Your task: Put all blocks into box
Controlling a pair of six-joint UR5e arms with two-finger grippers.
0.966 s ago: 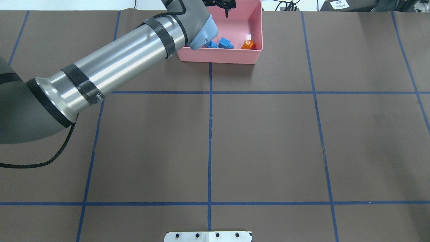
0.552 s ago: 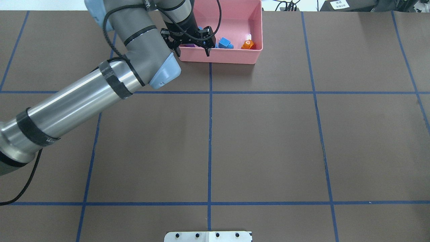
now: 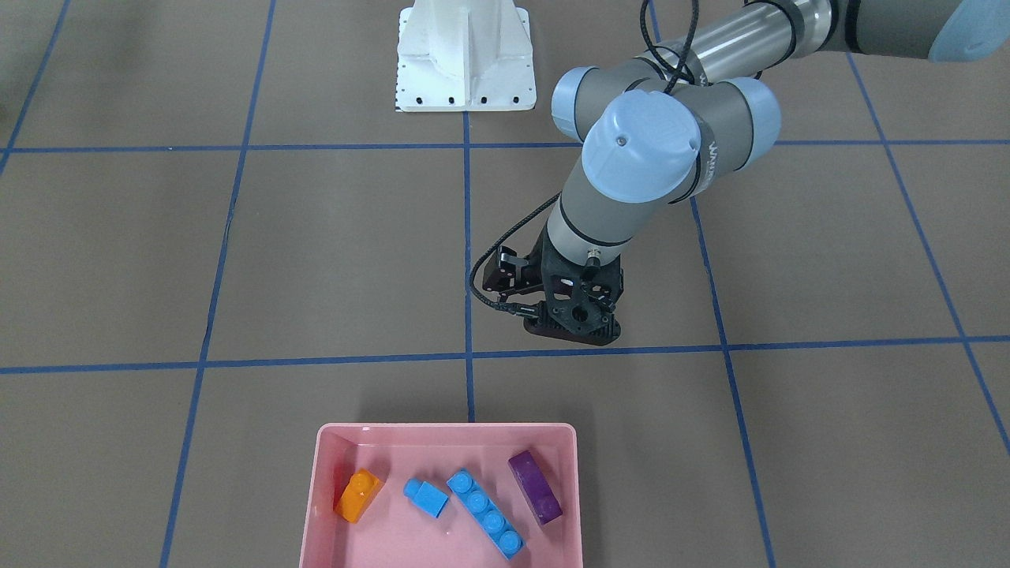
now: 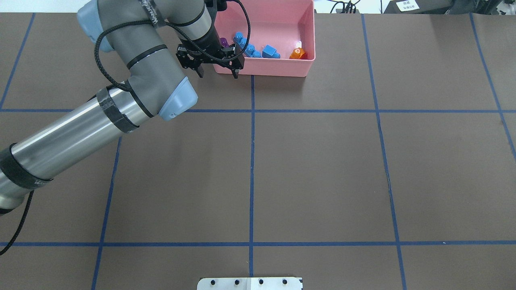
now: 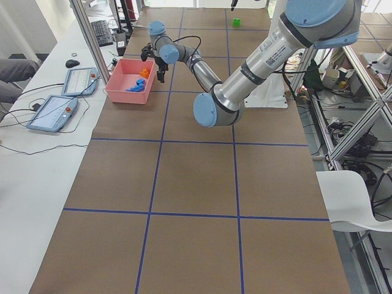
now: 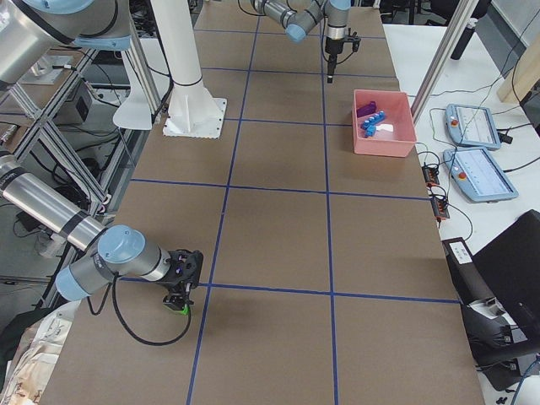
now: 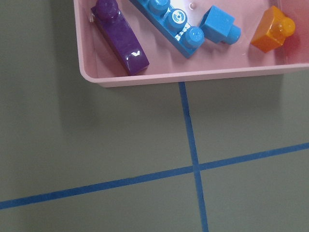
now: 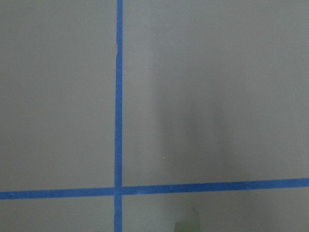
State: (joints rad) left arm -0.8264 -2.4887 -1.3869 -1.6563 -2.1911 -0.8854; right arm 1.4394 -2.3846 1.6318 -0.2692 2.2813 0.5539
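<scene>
Left claw (image 4: pixel 218 75) hangs spread wide and empty above the brown table (image 4: pixel 322 169), just short of the pink box (image 4: pixel 262 69). All four bricks are in the box. The purple brick (image 3: pixel 535 487) is closest to the claw, then the long blue four-stud brick (image 3: pixel 486 513), then the small blue single-stud brick (image 3: pixel 426 497). The orange brick (image 3: pixel 359 495) is farthest. Way off, the right claw (image 6: pixel 179 297) sits low; spread or closed, can't tell.

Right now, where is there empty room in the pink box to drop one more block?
The half of the box farthest from the robot is bare. The robot's side is crowded: purple block, long blue block, small blue block and orange block line it. The left claw hangs open by that side's corner.
</scene>
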